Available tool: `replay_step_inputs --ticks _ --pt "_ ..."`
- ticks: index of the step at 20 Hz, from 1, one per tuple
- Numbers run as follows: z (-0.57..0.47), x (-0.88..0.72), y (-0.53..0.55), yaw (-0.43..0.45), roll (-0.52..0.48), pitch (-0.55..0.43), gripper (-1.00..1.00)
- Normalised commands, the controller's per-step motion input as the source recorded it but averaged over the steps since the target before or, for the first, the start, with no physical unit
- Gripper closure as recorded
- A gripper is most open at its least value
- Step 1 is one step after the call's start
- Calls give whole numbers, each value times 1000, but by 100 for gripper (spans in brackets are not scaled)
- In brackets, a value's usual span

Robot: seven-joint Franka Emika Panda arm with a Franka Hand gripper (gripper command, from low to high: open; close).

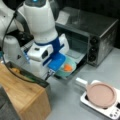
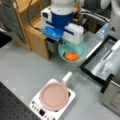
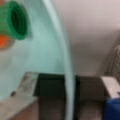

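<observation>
While upright, bowl point(image 2: 81, 51) in tool point(image 2: 65, 41)

A grey tabletop point(image 2: 22, 67) is spreading beneath my pincer point(image 2: 65, 42). A wooden cabinet point(image 1: 27, 100) is standing just beside it, and dark shadow is filling the room beyond.

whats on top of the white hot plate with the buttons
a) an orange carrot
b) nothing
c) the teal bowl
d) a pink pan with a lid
d: in both front views the pink pan sits on the white hot plate, while the teal bowl with the orange carrot in it is apart from it, at the gripper near the open toaster oven.
</observation>
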Motion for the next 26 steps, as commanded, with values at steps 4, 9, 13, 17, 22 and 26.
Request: replay_step_inputs --ticks 4,9,13,17,22,26 --pt "209 481 -179 178 -49 238 100" --pt "244 490 -117 175 -83 267 100" --pt "219 517 -156 196 -82 296 100" --pt "201 515 -206 163 -99 331 100" --pt "215 610 -223 149 -106 331 100" --pt "251 582 -191 108 -78 354 100"
